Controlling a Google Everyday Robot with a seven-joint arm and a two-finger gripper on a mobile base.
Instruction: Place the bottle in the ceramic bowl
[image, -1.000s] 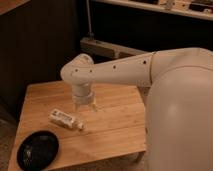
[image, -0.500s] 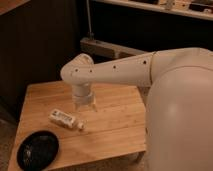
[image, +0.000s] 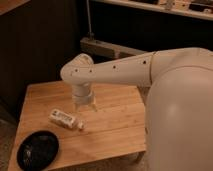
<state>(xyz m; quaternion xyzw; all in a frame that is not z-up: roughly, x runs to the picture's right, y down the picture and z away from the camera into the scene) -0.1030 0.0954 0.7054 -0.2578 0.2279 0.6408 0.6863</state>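
Observation:
The small white bottle (image: 65, 119) lies on its side on the wooden table (image: 115, 125), cap pointing right. The glossy black ceramic bowl (image: 38, 149) sits at the table's front left corner, apart from the bottle and holding nothing. My gripper (image: 84, 107) hangs from the white arm (image: 115, 72) well above the table, a little right of and behind the bottle, not touching it.
The arm's large white body (image: 180, 115) fills the right side. A dark wall and a metal rail (image: 107, 47) lie behind the table. The table's front edge runs close to the bowl.

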